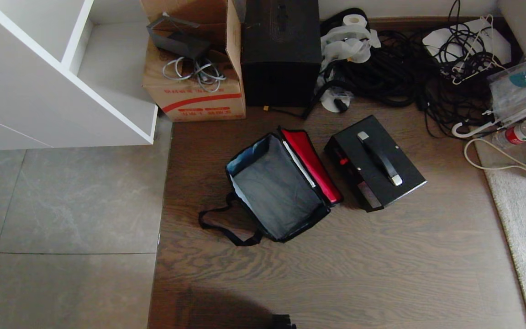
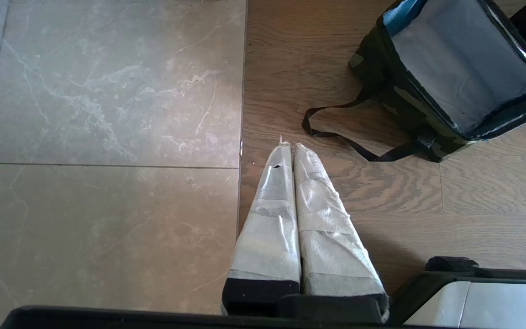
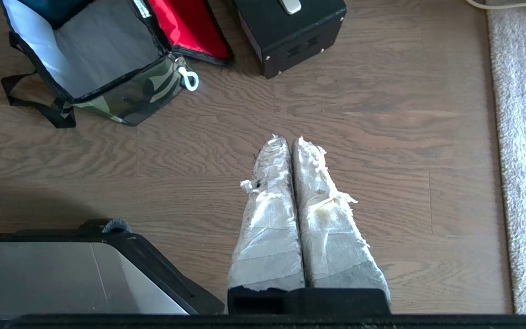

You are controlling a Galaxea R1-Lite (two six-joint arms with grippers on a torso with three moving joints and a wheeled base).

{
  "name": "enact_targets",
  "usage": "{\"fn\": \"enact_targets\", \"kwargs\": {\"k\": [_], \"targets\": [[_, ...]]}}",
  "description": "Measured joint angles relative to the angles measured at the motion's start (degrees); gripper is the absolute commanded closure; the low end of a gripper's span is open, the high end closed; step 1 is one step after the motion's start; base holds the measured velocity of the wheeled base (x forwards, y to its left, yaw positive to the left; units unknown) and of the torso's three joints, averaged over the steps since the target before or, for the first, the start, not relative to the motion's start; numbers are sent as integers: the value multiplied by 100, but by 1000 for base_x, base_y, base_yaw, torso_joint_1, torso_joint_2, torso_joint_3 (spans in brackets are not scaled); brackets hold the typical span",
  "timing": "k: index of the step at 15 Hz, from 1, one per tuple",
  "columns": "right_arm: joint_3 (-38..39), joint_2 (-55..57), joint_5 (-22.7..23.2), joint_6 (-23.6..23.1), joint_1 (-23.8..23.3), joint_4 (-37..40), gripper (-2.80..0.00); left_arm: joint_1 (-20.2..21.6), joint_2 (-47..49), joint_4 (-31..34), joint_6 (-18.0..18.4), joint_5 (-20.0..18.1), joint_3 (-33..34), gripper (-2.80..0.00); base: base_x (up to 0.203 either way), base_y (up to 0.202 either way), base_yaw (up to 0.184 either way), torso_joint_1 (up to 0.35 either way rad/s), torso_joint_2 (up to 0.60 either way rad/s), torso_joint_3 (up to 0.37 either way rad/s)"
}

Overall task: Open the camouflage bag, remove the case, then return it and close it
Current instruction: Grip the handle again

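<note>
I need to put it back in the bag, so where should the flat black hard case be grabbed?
Take the flat black hard case by its black top handle with silver ends, coming straight down from above: the case lies on the wooden floor handle-up, beside the open camouflage bag.

camouflage bag (image 1: 277,185): you're seeing soft cloth, red lining, greyish sheen inside
case (image 1: 375,162): you're looking at matt black shell, silvery handle ends
floor (image 1: 381,256): you're viewing grained wood beside smooth tile

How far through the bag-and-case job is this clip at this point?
Done: the camouflage bag lies open and empty, and the case sits on the floor beside it. In hand: nothing; the left gripper and right gripper hang shut, away from both. Left: returning the case, closing the bag.
</note>
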Motion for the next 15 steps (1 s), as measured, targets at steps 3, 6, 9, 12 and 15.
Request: {"fn": "enact_targets", "kwargs": {"k": [3, 6, 9, 12, 15], "targets": [[0, 0, 1, 0, 0, 0, 0, 0, 0, -1, -2, 2, 0, 0, 0, 0, 0, 0, 0, 0], [0, 0, 3, 0, 0, 0, 0, 0, 0, -2, 0, 0, 0, 0, 0, 0, 0, 0, 0, 0], [0, 0, 1, 2, 0, 2, 0, 0, 0, -2, 0, 1, 0, 0, 0, 0, 0, 0, 0, 0], [0, 0, 1, 0, 0, 2, 0, 0, 0, 0, 0, 1, 0, 0, 0, 0, 0, 0, 0, 0], [0, 0, 1, 0, 0, 2, 0, 0, 0, -2, 2, 0, 0, 0, 0, 0, 0, 0, 0, 0]]}}
